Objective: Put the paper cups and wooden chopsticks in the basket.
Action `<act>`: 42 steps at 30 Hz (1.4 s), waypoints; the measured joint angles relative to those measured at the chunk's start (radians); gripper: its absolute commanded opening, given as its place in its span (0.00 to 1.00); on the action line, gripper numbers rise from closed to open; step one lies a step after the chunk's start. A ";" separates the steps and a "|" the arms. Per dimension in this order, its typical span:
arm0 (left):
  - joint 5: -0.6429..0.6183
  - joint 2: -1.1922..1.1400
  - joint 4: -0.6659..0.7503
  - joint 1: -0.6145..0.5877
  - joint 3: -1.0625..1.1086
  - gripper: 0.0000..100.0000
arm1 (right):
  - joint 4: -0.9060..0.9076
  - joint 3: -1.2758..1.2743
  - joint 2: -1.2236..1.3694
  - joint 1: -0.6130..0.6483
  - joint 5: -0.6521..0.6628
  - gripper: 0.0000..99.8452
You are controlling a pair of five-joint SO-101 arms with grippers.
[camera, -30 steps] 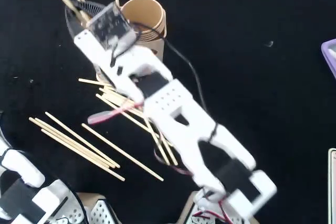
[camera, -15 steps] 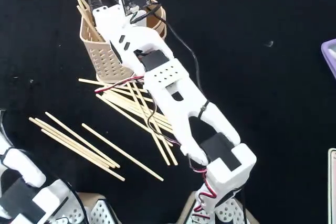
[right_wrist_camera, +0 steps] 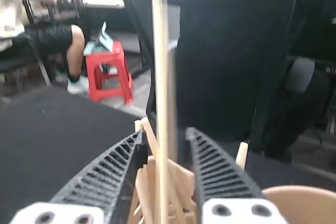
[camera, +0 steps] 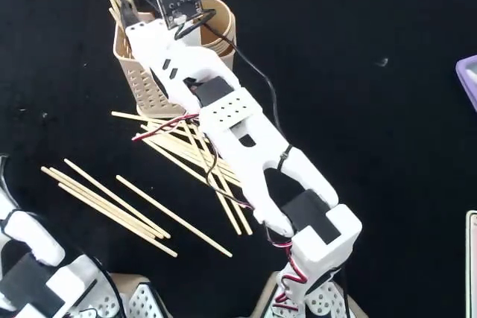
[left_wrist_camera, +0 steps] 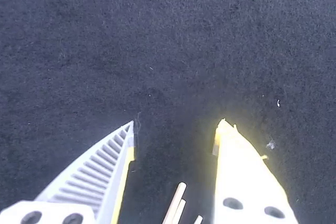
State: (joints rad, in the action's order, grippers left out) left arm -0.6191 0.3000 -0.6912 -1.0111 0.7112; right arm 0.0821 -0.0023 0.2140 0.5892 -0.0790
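Here, right gripper [right_wrist_camera: 164, 132] parted around upright chopstick [right_wrist_camera: 160, 51], seemingly released (over basket [camera: 145, 87]); left gripper [left_wrist_camera: 176, 124] splayed.

White arm [camera: 253, 156], black motors [camera: 214, 88], red wires [camera: 160, 130]

Chopsticks [camera: 118, 9] stand in the basket [camera: 145, 80] at the table's [camera: 358, 109] far left, paper cups [camera: 220, 27] just right. Loose chopsticks [camera: 104, 202] lie before it.

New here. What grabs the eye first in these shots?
The right arm stretches diagonally across the black table to the basket at the far left. A chopstick stands upright inside the open right tool. Stacked paper cups sit in the basket. Loose chopsticks litter the table before it.
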 measured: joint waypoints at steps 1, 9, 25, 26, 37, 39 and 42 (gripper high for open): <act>0.000 0.000 0.000 0.000 0.000 0.24 | 0.031 0.014 0.000 0.000 0.000 0.13; 0.000 0.000 0.000 0.000 0.000 0.24 | 0.222 0.110 -0.051 0.000 0.000 0.13; 0.000 0.000 0.000 0.000 0.000 0.24 | 1.152 0.075 -0.614 0.000 0.000 0.13; 0.000 0.000 0.000 0.000 0.000 0.24 | 1.217 0.038 -0.621 0.002 0.003 0.13; 0.000 0.000 0.000 0.000 0.000 0.24 | 0.922 -0.703 -0.621 0.356 0.181 0.13; 0.000 0.000 0.000 0.000 0.000 0.24 | 0.796 -0.810 -0.614 0.408 0.181 0.13; 0.000 0.000 0.000 0.000 0.000 0.24 | 0.683 -0.856 -0.560 0.491 0.180 0.13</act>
State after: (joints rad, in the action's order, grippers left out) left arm -0.6191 0.3000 -0.6912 -1.0111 0.7112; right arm 0.7649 -0.8585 -0.3460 1.0802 0.1005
